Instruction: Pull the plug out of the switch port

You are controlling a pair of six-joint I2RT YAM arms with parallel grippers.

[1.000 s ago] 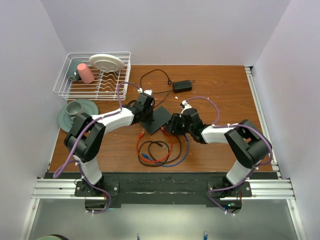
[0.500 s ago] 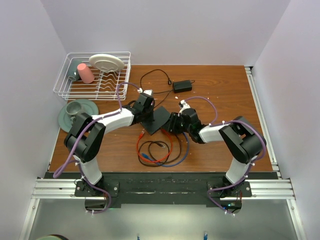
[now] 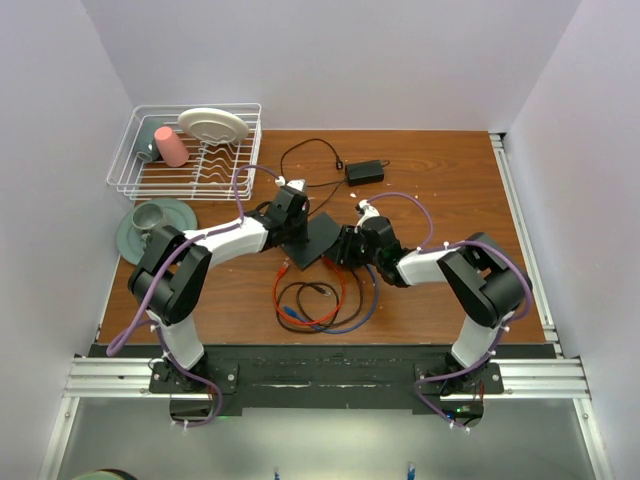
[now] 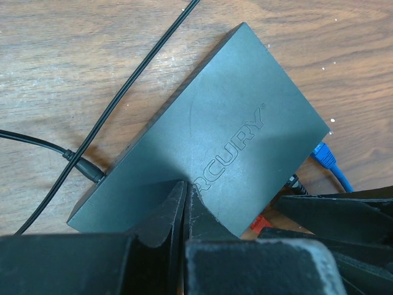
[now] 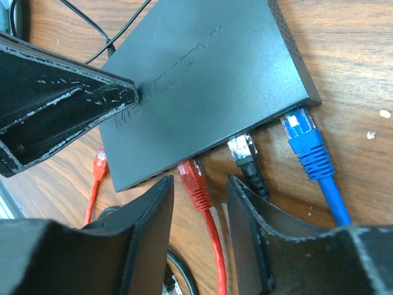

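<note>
At the centre of the table (image 3: 450, 190), the left gripper (image 4: 186, 190), shut and empty, presses down on the switch (image 4: 227, 123). The right wrist view, unlike the top one, shows the right gripper (image 5: 201, 182) open, straddling the red plug (image 5: 191, 175) seated in the switch's 5 o'clock edge.

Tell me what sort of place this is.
Probably a robot lab test cell: left arm and right arm mounted on a rail at a wooden table, plain white walls boxing it in, and mixed props, a dish rack and a switch.
</note>
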